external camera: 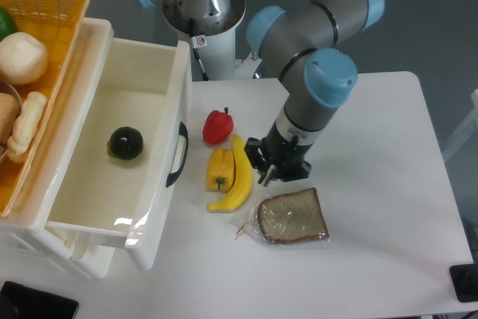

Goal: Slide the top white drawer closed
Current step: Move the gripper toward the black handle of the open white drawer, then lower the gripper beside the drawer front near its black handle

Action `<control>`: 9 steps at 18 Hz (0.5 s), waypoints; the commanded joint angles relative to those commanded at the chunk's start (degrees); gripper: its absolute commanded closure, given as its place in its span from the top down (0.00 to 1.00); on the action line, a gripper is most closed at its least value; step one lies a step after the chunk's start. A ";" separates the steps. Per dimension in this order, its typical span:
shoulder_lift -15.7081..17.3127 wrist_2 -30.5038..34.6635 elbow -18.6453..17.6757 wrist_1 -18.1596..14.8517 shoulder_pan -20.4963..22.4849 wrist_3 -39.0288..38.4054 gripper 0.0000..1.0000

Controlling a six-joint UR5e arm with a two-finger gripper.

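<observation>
end effector | right of open top white drawer

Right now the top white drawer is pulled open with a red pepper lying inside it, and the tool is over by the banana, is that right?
Not quite. The thing inside the open glossy white plastic top drawer is a dark round fruit, not a red pepper; the red pepper lies on the table. The camera view shows this. The tool is indeed by the yellow banana.

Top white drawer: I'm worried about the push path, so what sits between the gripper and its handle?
In the camera view, the banana and yellow pepper lie between the gripper and the top white drawer, with the red pepper just above that line.
</observation>
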 joint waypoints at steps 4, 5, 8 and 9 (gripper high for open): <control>0.80 -3.17 0.00 -3.60 -0.61 0.00 0.00; 0.71 -3.18 0.00 -3.79 -1.05 0.00 0.00; 0.71 -4.31 0.00 -5.28 -1.67 0.00 0.00; 0.71 -5.19 0.00 -5.63 -1.67 -0.09 0.00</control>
